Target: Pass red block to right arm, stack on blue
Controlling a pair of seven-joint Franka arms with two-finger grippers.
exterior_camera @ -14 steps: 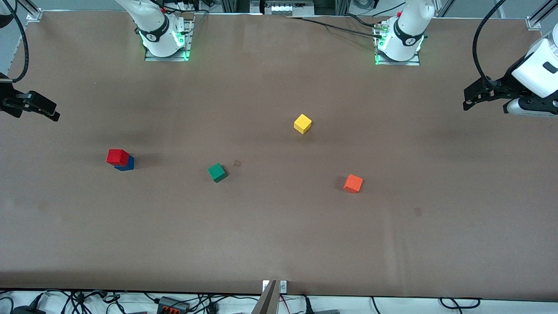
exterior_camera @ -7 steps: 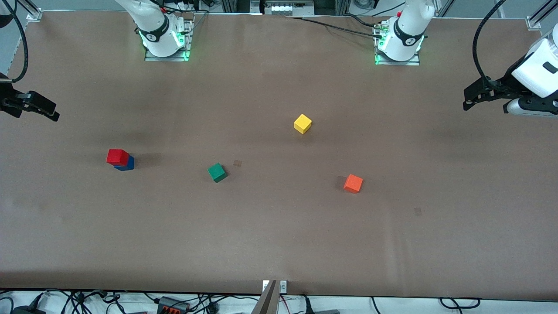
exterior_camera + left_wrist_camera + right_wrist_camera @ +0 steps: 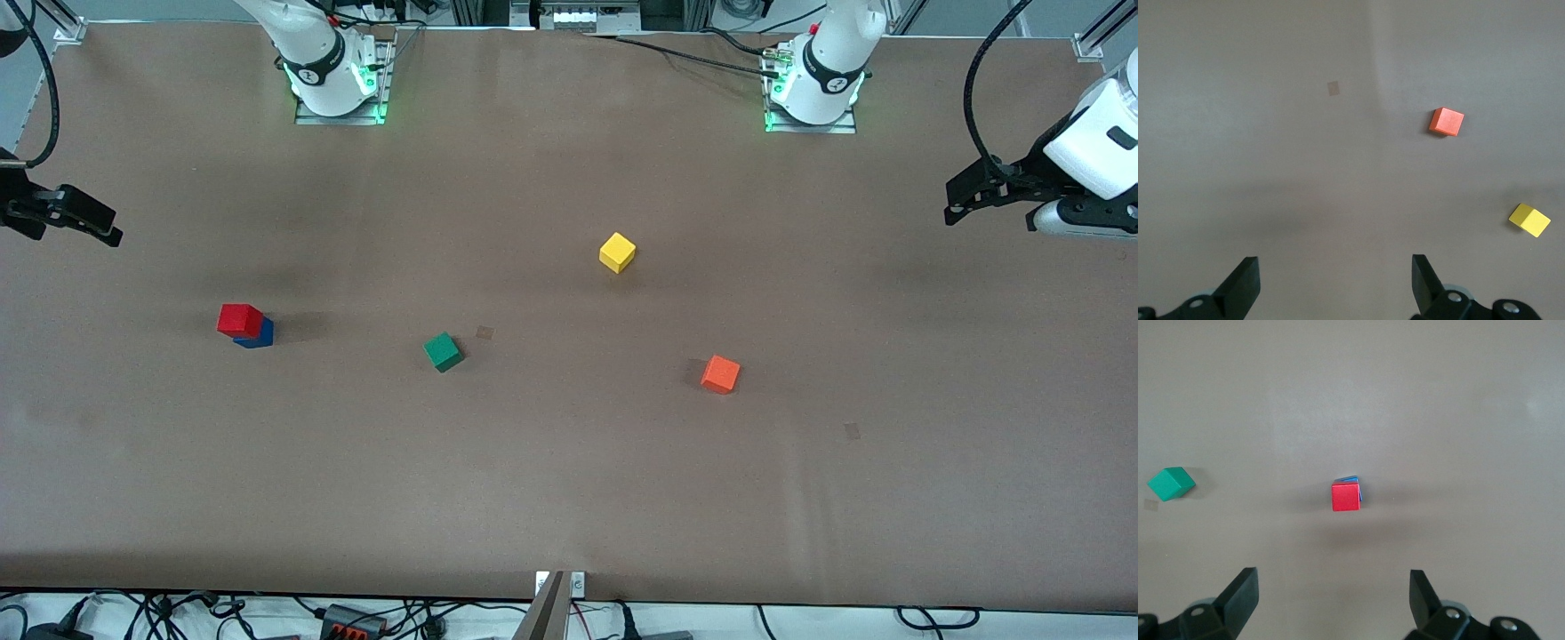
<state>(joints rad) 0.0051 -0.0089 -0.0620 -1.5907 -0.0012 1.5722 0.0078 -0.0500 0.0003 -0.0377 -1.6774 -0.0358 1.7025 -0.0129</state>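
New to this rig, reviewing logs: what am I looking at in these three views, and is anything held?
Two robot arms stand at a brown table. The front view looks down from across the table; each wrist view looks past that arm's own tool.

The red block sits on the blue cube, toward the right arm's end. Green cube, yellow cube and orange cube lie apart.

The left tool waits open over its table end. The right tool hangs open, also at its end, looking down at the stack. Nothing is held.
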